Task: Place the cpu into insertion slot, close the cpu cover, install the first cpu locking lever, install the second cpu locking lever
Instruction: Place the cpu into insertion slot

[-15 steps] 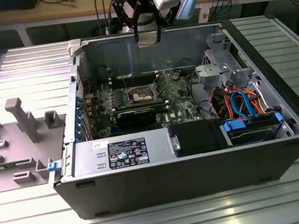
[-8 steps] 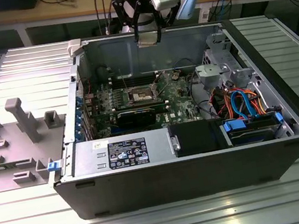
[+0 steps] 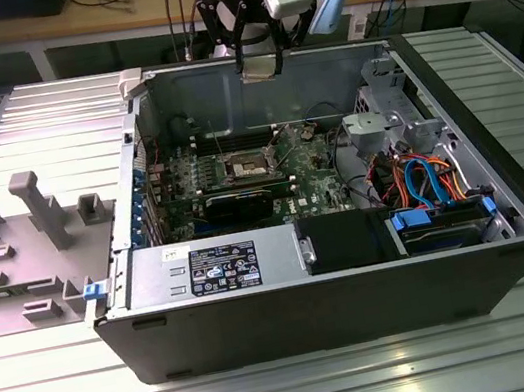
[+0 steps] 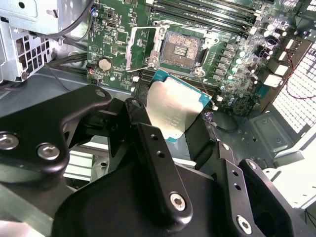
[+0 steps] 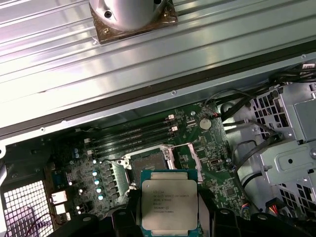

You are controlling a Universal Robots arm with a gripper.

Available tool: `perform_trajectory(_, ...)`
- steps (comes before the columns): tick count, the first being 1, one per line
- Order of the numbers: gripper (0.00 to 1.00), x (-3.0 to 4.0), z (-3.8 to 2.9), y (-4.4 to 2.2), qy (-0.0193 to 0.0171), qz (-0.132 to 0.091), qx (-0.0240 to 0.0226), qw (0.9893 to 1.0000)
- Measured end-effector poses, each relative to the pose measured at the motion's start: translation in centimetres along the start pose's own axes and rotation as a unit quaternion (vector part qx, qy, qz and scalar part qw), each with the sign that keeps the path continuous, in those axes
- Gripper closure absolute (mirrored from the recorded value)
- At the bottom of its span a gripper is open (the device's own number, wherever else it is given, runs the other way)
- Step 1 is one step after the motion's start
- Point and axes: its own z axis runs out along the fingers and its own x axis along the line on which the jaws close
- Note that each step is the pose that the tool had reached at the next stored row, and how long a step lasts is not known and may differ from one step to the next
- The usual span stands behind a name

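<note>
Step in hand judged: cpu placement. Gripper [image 4: 173,121] jaws clamped on cpu [image 4: 174,101], held high over open case, well apart from insertion slot [image 4: 180,49]. Cpu cover [image 4: 141,47] swung clear. Square alignment and flat descent called for.

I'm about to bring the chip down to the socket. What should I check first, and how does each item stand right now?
1. cpu clamped in the gripper: ok, with a finger on each of two opposite edges.
2. insertion slot empty: ok, its contact field lies bare.
3. cpu cover swung open off the slot: ok.
4. cpu centred over the slot: cannot tell. In the exterior view it hangs high, near the case's rear wall.
5. cpu turned the right way round for the slot: cannot tell.
</note>
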Motion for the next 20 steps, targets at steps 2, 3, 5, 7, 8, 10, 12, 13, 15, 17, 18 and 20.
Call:
perform_trajectory(2,0.45,0.0,0.0,0.0,0.0,0.0,0.0,1.0)
perform_trajectory(3,0.45,0.0,0.0,0.0,-0.0001,0.001,0.0,1.0)
perform_trajectory(5,0.45,0.0,0.0,0.0,-0.0002,0.002,0.0,1.0)
perform_trajectory(7,0.45,0.0,0.0,0.0,-0.0003,0.003,-0.0001,1.0)
perform_trajectory(8,0.45,0.0,0.0,0.0,-0.0003,0.004,-0.0001,1.0)
perform_trajectory(10,0.45,0.0,0.0,0.0,-0.0005,0.005,-0.0001,1.0)
perform_trajectory(12,0.45,0.0,0.0,0.0,-0.0006,0.006,-0.0001,1.0)
perform_trajectory(13,0.45,0.0,0.0,0.0,-0.0007,0.007,-0.0002,1.0)
perform_trajectory(15,0.45,0.0,0.0,0.0,-0.0007,0.008,-0.0002,1.0)
perform_trajectory(17,0.45,0.0,0.0,0.0,-0.0009,0.01,-0.0002,1.0)
perform_trajectory(18,0.45,0.0,0.0,0.0,-0.0009,0.01,-0.0002,0.9999)
perform_trajectory(20,0.45,0.0,0.0,0.0,-0.001,0.012,-0.0002,0.9999)
